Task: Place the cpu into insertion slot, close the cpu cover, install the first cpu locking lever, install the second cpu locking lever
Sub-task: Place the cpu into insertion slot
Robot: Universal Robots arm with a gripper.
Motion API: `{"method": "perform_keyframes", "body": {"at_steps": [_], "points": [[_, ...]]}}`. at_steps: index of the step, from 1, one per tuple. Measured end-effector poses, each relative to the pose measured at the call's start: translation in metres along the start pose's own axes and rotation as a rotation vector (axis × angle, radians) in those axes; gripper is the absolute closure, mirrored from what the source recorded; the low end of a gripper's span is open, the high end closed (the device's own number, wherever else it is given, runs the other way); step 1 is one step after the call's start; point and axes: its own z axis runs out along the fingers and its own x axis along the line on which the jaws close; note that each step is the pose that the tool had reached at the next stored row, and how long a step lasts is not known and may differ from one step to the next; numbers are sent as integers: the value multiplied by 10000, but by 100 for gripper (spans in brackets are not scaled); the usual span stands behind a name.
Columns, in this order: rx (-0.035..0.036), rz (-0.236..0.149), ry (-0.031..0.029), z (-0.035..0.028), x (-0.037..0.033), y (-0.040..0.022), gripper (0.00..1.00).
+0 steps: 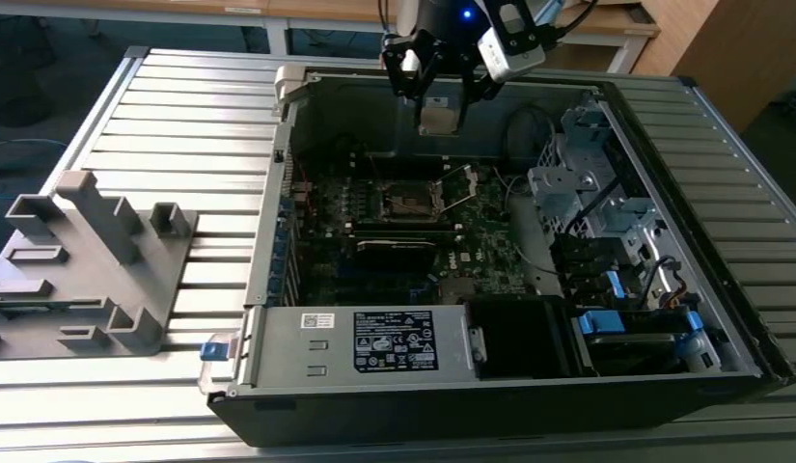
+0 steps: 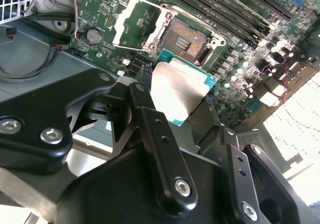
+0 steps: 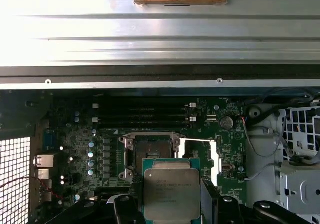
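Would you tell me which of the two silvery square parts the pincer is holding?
The cpu, solid-topped, in the pincer; the windowed cpu cover is open beside the socket.

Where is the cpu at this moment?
The cpu is clamped in the gripper, raised over the motherboard near its open socket, at the top centre of the exterior view.

We lose one edge of the cpu (image 3: 171, 194) past the picture's edge in the first wrist view, and it blocks the near side of the socket (image 3: 150, 151) behind it. In the second wrist view the gripper (image 2: 177, 104) links cover part of the cpu, so we can't see where the fingers (image 2: 150, 124) pinch it. Out in the exterior view the arm (image 1: 443, 19) runs off the top, and socket detail beside the cover (image 1: 459, 183) is too small to tell.
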Motion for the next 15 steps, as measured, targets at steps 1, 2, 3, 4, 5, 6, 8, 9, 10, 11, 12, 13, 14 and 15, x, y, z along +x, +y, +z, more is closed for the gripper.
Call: {"method": "perform_keyframes", "body": {"at_steps": [1, 2, 3, 4, 5, 6, 8, 9, 10, 11, 12, 13, 14, 15], "points": [[1, 0, 0, 0, 0, 0, 46], [1, 0, 0, 0, 0, 0, 46], [2, 0, 0, 0, 0, 0, 46], [2, 0, 0, 0, 0, 0, 46], [2, 0, -1, 0, 0, 0, 46], [2, 0, 0, 0, 0, 0, 46], [0, 0, -1, 6, 0, 0, 46], [0, 0, -1, 17, 0, -1, 46], [2, 0, -1, 34, 0, -3, 46], [1, 0, -1, 52, 1, -4, 46], [2, 0, -1, 71, 1, -6, 46], [2, 0, -1, 89, 1, -7, 46], [2, 0, 0, 106, 2, -9, 46], [2, 0, -1, 125, 2, -10, 46]]}}
